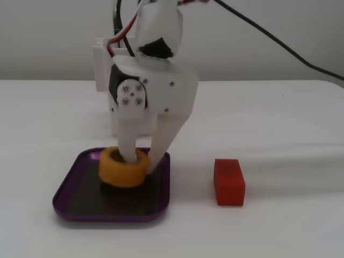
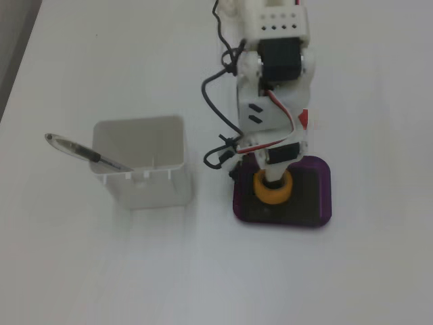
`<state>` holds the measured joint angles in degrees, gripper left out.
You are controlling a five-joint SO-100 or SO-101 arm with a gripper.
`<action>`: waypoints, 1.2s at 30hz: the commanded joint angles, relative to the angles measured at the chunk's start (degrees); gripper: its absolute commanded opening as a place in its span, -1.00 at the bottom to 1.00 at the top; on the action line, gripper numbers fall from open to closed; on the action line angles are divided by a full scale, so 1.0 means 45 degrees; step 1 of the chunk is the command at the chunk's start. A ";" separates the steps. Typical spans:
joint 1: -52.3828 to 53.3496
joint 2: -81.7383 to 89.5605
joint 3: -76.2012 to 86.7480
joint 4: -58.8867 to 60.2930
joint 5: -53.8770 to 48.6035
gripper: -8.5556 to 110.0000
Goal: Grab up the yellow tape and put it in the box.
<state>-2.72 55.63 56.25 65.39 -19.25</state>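
The yellow tape (image 1: 121, 171) is a thick yellow-orange ring at the back of the box (image 1: 72, 183), a shallow purple tray with a dark floor. My gripper (image 1: 142, 160) points down from above. One finger is inside the ring's hole, the other is outside its right wall, so the jaws are shut on the ring. The tape sits low over the tray floor with a dark shadow under it; I cannot tell if it touches. In a fixed view from above, the tape (image 2: 272, 198) lies in the left half of the box (image 2: 323, 196) under the gripper (image 2: 274, 181).
A red rectangular block (image 1: 229, 181) lies on the table right of the tray. A tall white plastic container (image 2: 142, 166) with a pen (image 2: 81, 152) leaning out stands left of the arm. Cables (image 2: 216, 115) hang along the arm.
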 commanded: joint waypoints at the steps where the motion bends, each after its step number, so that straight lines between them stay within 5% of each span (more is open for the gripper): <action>1: 0.0020 0.0234 -0.0566 -0.0020 0.0078 -0.86; 10: 0.0156 0.0254 -0.2773 0.1973 0.0078 -0.63; 22: 0.0371 0.1172 -1.1055 0.7324 0.0918 -0.62; 36: 0.0488 1.1660 -0.2559 0.7168 0.2129 -0.63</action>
<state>-0.62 95.27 36.56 97.82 -10.11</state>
